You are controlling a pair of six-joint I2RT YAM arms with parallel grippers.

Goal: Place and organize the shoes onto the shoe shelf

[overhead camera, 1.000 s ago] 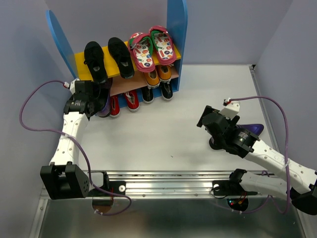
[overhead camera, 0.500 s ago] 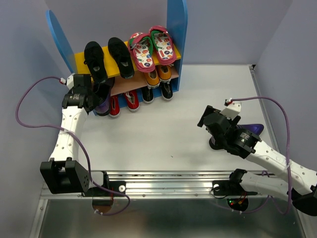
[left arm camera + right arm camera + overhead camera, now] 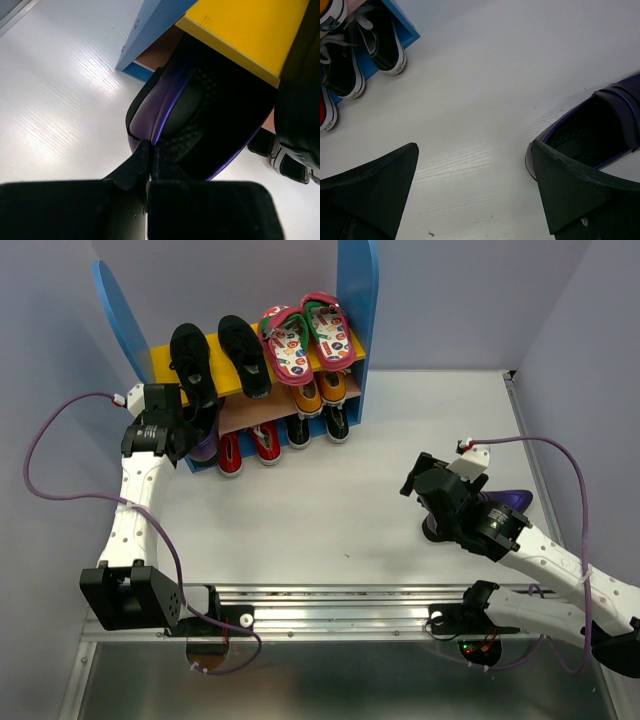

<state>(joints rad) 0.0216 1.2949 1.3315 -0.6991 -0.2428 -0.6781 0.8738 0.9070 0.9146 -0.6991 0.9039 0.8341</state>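
The shoe shelf (image 3: pixel 357 310) stands at the back left, with two black shoes (image 3: pixel 190 360) and pink flip-flops (image 3: pixel 305 335) on its yellow top board (image 3: pixel 163 368). Red shoes (image 3: pixel 250 448), orange shoes (image 3: pixel 320 392) and black-white sneakers (image 3: pixel 318 427) fill the lower level. My left gripper (image 3: pixel 193 433) is shut on the heel rim of a dark purple loafer (image 3: pixel 200 115), held at the shelf's lower left end under the yellow board (image 3: pixel 250 35). My right gripper (image 3: pixel 474 147) is open, well above the table. The second purple loafer (image 3: pixel 600 125) lies just to its right, also seen from above (image 3: pixel 505 502).
The left blue side panel (image 3: pixel 155 30) is close beside the held loafer. The sneakers (image 3: pixel 382 45) show at the far left of the right wrist view. Grey walls close in the table on the left, back and right. A metal rail (image 3: pixel 340 615) runs along the near edge.
My left gripper has moved back toward the shelf, carrying the purple loafer in under the yellow board. The right arm has barely moved.
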